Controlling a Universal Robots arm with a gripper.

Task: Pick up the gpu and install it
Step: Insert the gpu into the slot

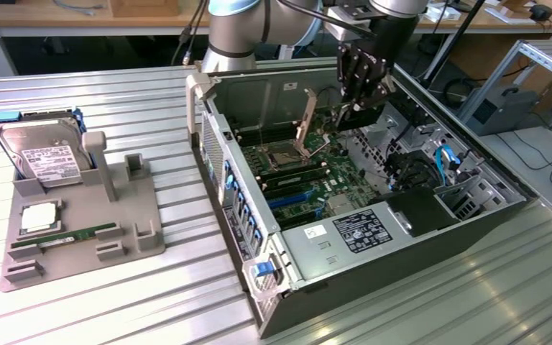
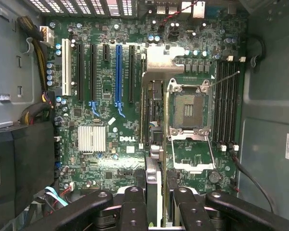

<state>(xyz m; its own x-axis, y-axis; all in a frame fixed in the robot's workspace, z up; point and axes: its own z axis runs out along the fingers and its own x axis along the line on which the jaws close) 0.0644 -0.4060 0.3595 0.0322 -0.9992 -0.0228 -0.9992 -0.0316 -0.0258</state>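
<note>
Open case (image 1: 391, 287) with motherboard (image 1: 300, 169) inside, gpu (image 1: 358, 118) in gripper (image 1: 361, 100) above

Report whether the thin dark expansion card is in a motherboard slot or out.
Out: the gripper holds the gpu above the green motherboard, whose long slots stand empty.

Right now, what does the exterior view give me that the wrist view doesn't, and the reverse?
Exterior view: the grey parts stand on the ribbed table, carrying a hard drive and a RAM stick, to the exterior view's left of the computer case.
Wrist view: the DELL lettering and the white slot.
Both: the motherboard, the open CPU socket, and the gripper shut on the gpu above the board.
</note>
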